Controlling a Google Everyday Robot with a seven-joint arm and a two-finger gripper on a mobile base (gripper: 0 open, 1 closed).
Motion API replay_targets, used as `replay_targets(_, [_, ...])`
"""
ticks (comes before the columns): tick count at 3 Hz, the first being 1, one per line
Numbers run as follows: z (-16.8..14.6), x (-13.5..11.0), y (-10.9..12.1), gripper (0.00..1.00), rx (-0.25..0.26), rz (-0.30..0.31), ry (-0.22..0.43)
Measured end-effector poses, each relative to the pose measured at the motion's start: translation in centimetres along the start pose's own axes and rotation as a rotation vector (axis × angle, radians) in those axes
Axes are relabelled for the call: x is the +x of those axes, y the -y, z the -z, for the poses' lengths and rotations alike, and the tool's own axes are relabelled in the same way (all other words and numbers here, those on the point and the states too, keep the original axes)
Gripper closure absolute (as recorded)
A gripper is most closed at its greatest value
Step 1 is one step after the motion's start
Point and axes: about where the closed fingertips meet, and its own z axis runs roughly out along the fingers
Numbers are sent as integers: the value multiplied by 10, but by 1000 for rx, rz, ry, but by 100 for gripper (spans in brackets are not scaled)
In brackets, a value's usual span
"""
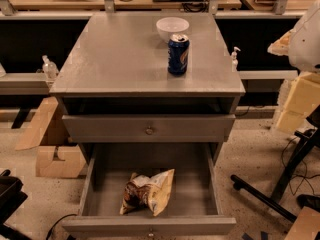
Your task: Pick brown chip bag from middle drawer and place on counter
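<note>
The brown chip bag [147,191] lies crumpled on the floor of the open middle drawer [195,196], left of its centre, with a cream-yellow end pointing right. The drawer is pulled out toward the camera, and its brass knob [150,232] shows at the bottom edge. The counter [115,59] is the flat grey top of the cabinet above. My gripper is in view, open, at the upper right edge.
A blue soda can [178,54] and a white bowl [172,28] stand on the counter's right half, the bowl behind the can. The drawer above [149,129] is shut. Cardboard boxes [55,154] lie on the floor to the left, black chair legs [270,194] to the right.
</note>
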Motion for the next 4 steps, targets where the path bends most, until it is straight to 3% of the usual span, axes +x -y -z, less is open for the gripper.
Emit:
replay_targets(1, [0,0,0,0,0,0,0])
replay_targets(2, [-17,1,-2,0,24,-9,44])
replay_targets(4, [-124,12,-80,0,-22,5,255])
